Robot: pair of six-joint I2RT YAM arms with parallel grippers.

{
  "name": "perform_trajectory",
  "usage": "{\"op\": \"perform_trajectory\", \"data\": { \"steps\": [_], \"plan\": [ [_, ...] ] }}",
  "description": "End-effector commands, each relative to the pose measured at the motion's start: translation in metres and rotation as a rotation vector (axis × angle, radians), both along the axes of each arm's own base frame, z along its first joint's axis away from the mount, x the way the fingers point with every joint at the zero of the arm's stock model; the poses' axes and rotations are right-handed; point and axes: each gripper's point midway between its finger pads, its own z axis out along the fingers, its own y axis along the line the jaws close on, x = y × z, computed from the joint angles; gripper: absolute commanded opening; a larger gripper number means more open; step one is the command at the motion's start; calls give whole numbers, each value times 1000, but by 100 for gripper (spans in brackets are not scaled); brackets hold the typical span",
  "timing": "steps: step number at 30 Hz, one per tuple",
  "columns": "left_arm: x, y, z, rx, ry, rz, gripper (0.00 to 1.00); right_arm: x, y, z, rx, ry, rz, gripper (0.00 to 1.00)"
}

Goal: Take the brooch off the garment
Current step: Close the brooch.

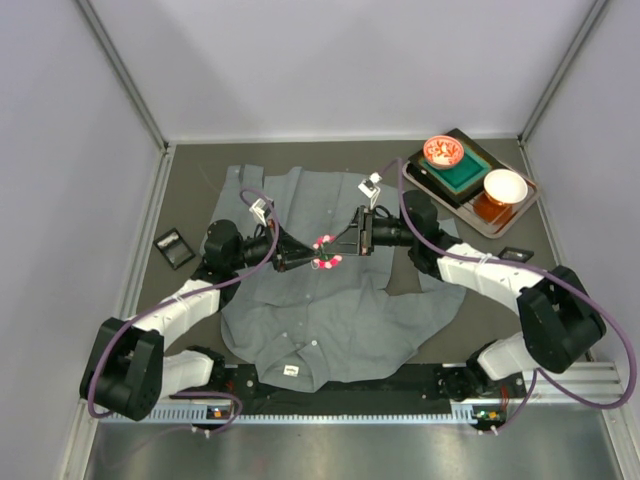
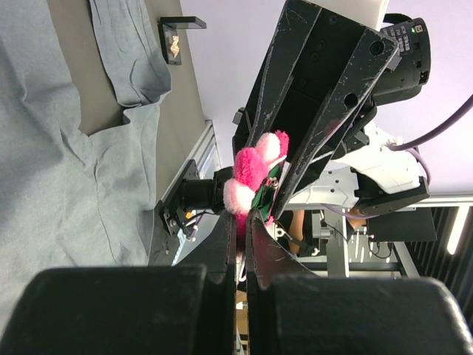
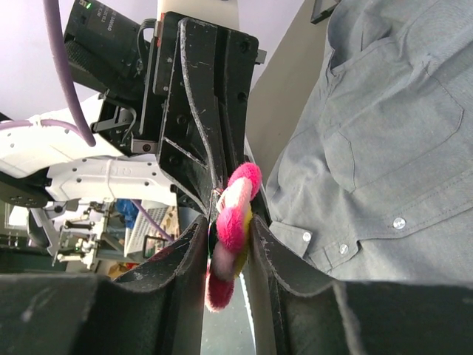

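From above, the grey shirt (image 1: 320, 320) lies flat on the dark table (image 1: 200, 180), collar at 6 o'clock. A white tag (image 1: 290, 370) sits at the collar, its print too small for me to read. The pink fluffy brooch (image 1: 327, 252) is up over the shirt's middle, between my two tools. My right gripper (image 3: 229, 237) is part open around it, one finger on each side of the fluff. My left gripper (image 2: 242, 222) has its fingers together, tips touching the brooch's edge; I cannot tell whether they pinch it. At 1 o'clock a tray (image 1: 500, 228) carries a red bowl (image 1: 443, 151) and a white bowl (image 1: 505, 185).
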Motion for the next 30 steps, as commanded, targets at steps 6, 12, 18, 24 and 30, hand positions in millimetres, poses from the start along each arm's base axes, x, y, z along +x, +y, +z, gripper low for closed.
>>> {"op": "perform_trajectory", "data": {
  "steps": [6, 12, 18, 24, 30],
  "plan": [
    [2, -2, 31, -37, -129, -12, 0, -8, 9, 8, 10, -43, 71, 25],
    [3, -2, 30, -34, -129, -14, 0, -10, 10, 7, 11, -37, 90, 26],
    [2, -3, 29, -34, -130, -20, 0, -12, 11, 7, 11, -39, 107, 28],
    [2, -3, 29, -33, -132, -23, 0, -12, 13, 4, 3, -26, 118, 27],
    [2, -3, 30, -35, -133, -23, 0, -14, 13, 2, 1, -18, 121, 26]
  ]
}}
